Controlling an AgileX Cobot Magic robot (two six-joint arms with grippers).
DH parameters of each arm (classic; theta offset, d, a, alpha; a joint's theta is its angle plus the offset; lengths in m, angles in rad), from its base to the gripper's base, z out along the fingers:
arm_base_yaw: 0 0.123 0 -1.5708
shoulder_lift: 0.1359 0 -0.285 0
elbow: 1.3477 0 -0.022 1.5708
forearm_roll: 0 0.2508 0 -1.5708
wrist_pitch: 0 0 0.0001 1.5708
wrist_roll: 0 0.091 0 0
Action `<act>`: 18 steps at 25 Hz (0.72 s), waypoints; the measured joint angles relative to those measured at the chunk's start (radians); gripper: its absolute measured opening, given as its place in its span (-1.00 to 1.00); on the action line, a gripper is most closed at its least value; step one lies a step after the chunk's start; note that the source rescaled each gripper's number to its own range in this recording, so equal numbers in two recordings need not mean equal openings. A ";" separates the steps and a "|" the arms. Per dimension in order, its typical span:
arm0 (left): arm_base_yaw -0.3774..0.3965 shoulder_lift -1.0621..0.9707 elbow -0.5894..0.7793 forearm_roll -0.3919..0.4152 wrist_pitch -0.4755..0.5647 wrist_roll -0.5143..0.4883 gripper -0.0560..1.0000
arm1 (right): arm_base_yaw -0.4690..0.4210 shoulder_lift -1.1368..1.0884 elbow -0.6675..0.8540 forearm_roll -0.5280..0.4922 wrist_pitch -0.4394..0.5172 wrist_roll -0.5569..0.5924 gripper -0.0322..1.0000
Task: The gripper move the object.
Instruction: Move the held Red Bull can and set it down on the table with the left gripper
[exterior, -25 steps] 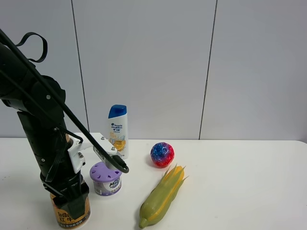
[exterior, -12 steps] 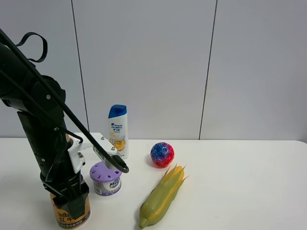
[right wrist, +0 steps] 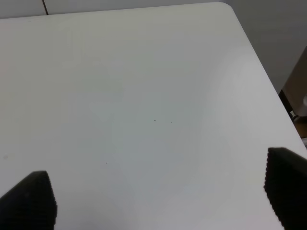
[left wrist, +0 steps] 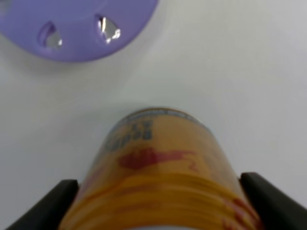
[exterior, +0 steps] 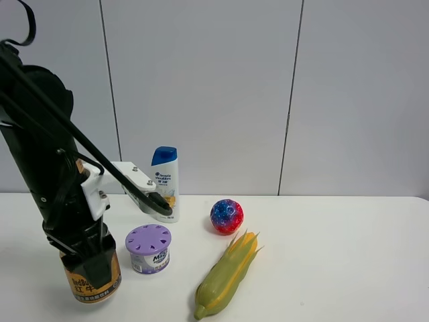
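My left gripper (exterior: 92, 265) is shut on the gold Red Bull can (exterior: 94, 285) and holds it upright, lifted a little off the white table at the front left. In the left wrist view the can (left wrist: 160, 172) fills the space between the two black fingers (left wrist: 41, 203), with table below it. My right gripper (right wrist: 158, 199) is open and empty over bare table near the right edge; it does not show in the exterior view.
A purple-lidded white tub (exterior: 149, 249) stands just right of the can and also shows in the left wrist view (left wrist: 76, 24). A shampoo bottle (exterior: 165, 182) stands behind it. A red-blue ball (exterior: 226, 216) and a corn cob (exterior: 228, 275) lie toward the middle.
My left arm has risen and shifted slightly left, lifting the can off the table with it. The tub, once partly hidden by the camera bracket, now shows fully.
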 joint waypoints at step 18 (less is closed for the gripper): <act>-0.172 -0.189 -0.169 -0.001 0.237 -0.115 -0.89 | 0.000 0.000 0.000 0.000 0.000 0.000 1.00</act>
